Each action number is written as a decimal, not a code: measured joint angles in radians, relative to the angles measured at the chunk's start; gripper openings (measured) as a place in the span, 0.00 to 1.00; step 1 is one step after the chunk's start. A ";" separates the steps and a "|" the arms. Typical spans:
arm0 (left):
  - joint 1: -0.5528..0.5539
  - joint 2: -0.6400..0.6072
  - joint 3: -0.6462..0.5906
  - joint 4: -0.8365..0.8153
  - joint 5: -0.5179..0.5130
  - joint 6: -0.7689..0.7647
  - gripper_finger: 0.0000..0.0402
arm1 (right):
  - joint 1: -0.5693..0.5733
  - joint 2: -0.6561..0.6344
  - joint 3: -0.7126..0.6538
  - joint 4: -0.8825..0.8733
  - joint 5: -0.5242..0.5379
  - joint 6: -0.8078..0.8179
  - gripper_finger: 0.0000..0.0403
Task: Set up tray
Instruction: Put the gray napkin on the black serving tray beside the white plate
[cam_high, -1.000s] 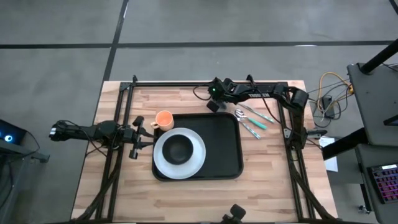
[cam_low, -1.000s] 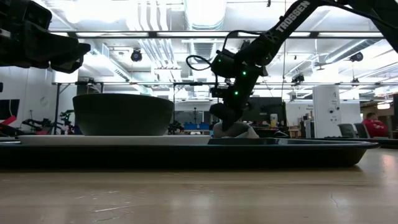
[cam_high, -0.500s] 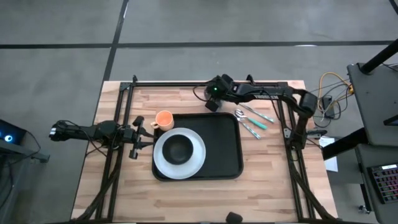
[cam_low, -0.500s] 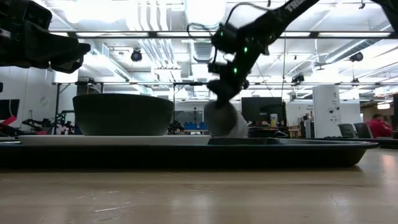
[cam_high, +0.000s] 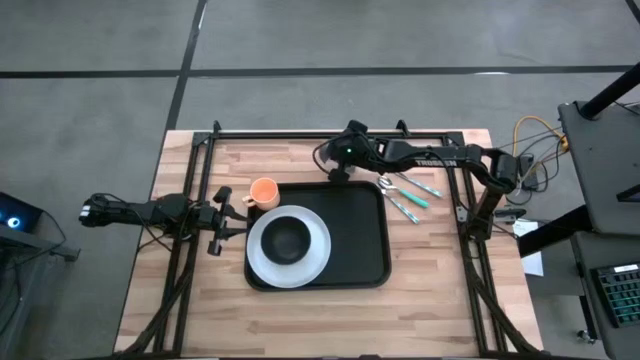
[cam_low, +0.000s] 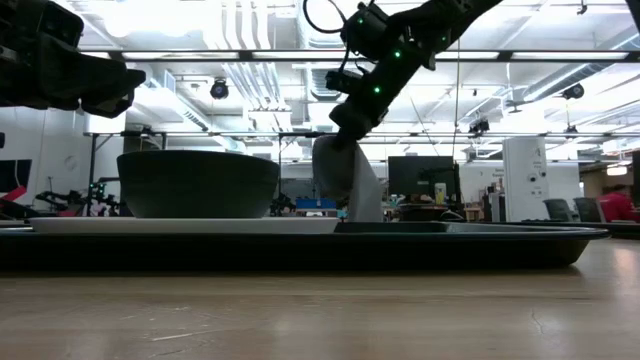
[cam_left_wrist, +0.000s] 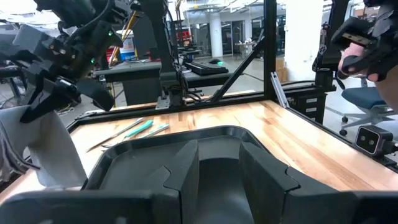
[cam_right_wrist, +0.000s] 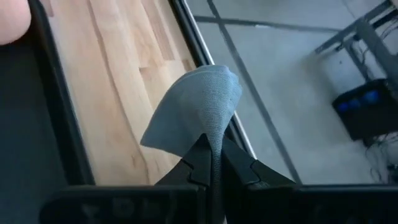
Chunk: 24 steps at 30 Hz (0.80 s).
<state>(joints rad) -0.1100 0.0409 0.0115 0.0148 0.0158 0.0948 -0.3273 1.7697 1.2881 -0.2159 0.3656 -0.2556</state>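
High view: the right gripper (cam_high: 340, 167) is raised over the far edge of the tray (cam_high: 365, 240), near the middle of that edge. The tray lies below and on the near side of this gripper, flat on the table (cam_high: 440, 300). A white plate (cam_high: 316, 250) with a black bowl (cam_high: 288, 238) sits in the tray's left half. An orange cup (cam_high: 263, 191) stands left of the right gripper, in the tray's far left corner. Cutlery (cam_high: 405, 195) lies on the table to the right gripper's right. The left gripper (cam_high: 228, 215) hangs at the tray's left edge, just near of the cup.

Low view: the right gripper (cam_low: 342, 128) holds a grey cloth (cam_low: 345, 180) by its top; the cloth hangs down toward the tray (cam_low: 500, 245). The bowl (cam_low: 198, 183) stands to the gripper's left.

Left wrist view: the left gripper's fingers (cam_left_wrist: 267, 171) stand apart with nothing between them, the tray (cam_left_wrist: 149, 152) directly ahead. The cloth (cam_left_wrist: 46, 146) hangs beyond, under the right arm.

Right wrist view: the right gripper's fingers (cam_right_wrist: 198, 163) are pressed together on the cloth (cam_right_wrist: 199, 112), which stands up ahead of them over the table (cam_right_wrist: 118, 81) edge
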 joint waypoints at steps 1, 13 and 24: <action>0.000 0.000 0.000 0.000 0.000 0.000 0.24 | -0.006 -0.001 -0.004 0.017 -0.002 -0.004 0.02; 0.000 0.000 0.000 0.000 0.000 0.000 0.24 | -0.177 -0.097 -0.085 0.192 -0.642 -0.132 0.02; 0.000 0.000 0.000 0.000 0.000 0.000 0.24 | -0.358 -0.217 -0.252 0.258 -0.919 -0.318 0.02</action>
<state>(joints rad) -0.1097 0.0410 0.0115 0.0147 0.0158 0.0948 -0.6854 1.5524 1.0366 0.0422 -0.5537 -0.5735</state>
